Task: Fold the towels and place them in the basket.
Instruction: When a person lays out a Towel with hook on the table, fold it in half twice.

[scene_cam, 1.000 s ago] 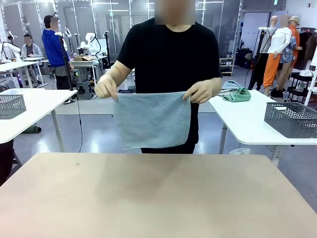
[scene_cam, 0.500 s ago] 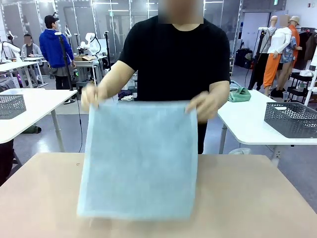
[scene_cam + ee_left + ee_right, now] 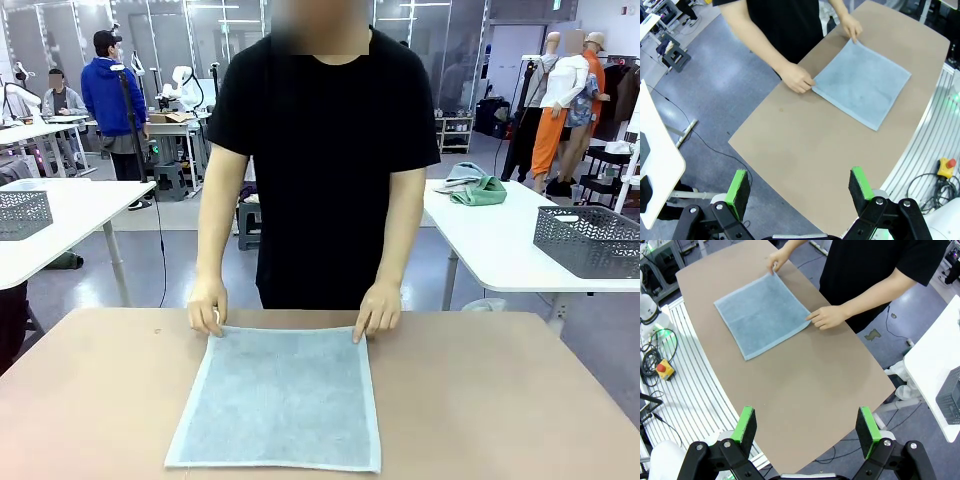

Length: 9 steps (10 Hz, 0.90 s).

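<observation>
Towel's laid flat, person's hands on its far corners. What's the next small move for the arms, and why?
Probably bring the left tool and right tool down toward the towel's near corners, ready to pinch and fold. The towel lies flat and unfolded on the table, the person's hands pin its far corners, and both tools hang open, high above it.

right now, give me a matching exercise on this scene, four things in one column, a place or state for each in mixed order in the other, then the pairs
Things:
1. blue-grey towel
2. green towel
3. dark basket
4. person's hands

Places or states:
A. bunched in a heap on the white side table
B. spread flat on the tan table
C. resting on the blue-grey towel's far corners
D. standing upright on the side table, nearer the camera than the heap

Pairs: 1-B, 2-A, 3-D, 4-C
</observation>
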Available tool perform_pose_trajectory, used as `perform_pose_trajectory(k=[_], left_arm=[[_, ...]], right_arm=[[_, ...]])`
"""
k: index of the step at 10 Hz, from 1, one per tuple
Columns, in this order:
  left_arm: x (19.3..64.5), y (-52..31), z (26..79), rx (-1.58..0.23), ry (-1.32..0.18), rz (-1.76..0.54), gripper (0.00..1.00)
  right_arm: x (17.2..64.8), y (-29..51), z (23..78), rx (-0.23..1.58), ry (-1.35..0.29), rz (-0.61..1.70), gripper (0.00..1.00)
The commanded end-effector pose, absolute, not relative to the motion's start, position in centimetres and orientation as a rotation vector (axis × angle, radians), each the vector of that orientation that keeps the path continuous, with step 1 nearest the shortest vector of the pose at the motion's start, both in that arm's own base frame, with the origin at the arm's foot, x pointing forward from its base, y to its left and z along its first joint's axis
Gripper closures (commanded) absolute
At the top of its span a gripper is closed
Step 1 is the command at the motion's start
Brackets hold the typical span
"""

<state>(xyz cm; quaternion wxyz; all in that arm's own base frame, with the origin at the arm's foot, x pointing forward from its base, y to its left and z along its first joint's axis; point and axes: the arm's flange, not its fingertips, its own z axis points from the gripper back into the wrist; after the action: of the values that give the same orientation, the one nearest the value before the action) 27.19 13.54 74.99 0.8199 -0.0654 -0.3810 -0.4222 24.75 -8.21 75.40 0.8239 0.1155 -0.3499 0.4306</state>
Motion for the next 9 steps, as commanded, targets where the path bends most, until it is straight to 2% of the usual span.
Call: perform_pose_trajectory(k=[1, 9], left_arm=[[27.26, 13.29, 75.15, -0.143, -0.822, -0.909, 0.0], [27.26, 13.29, 75.15, -0.143, -0.822, -0.909, 0.0]], right_arm=[[24.75, -8.19, 75.16, 0.252, -0.75, 0.93, 0.0], [24.75, -8.19, 75.16, 0.252, -0.75, 0.93, 0.0]])
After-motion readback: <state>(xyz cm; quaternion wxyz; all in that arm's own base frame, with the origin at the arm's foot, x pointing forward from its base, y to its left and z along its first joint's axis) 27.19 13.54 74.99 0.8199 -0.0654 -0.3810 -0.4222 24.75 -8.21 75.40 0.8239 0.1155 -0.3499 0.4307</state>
